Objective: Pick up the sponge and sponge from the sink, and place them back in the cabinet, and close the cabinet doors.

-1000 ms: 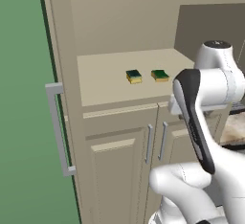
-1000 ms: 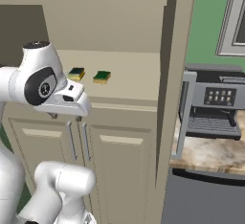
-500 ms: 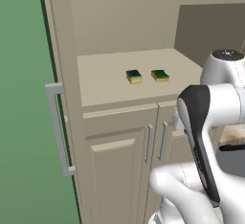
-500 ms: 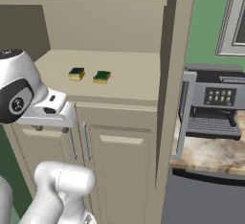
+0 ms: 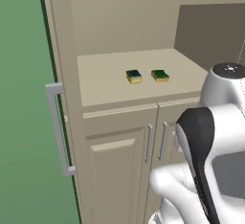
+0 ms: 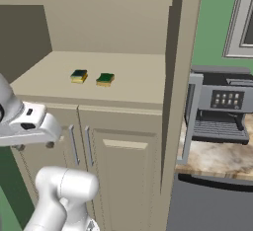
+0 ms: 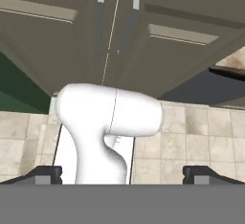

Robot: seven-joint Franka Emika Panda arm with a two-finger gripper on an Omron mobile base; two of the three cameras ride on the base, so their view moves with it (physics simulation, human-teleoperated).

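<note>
Two green-topped yellow sponges lie side by side on the cabinet's beige inner shelf (image 5: pixel 100 77): one sponge (image 5: pixel 133 76) on the left, the other sponge (image 5: pixel 160 75) on the right. They also show as the left sponge (image 6: pixel 78 76) and right sponge (image 6: pixel 105 79). Both tall cabinet doors stand swung out, the left door's bar handle (image 5: pixel 58 129) and the right door's handle (image 6: pixel 189 116) facing me edge-on. My gripper (image 6: pixel 33 146) hangs below shelf height, left of the sponges, pointing down. Its fingertips (image 7: pixel 48 174) stand wide apart, open and holding nothing. The sink is out of view.
Under the shelf are shorter beige doors with small handles (image 5: pixel 149 144), shut. A coffee machine (image 6: pixel 222 107) stands on a marble counter to the right, above a dark appliance front (image 6: pixel 212 205). A green wall (image 5: pixel 24 122) lies left. Tiled floor (image 7: pixel 191 127) is below the hand.
My hand has drawn away from the shelf, moving down and to the left in the right base view. The sponges and doors have not moved.
</note>
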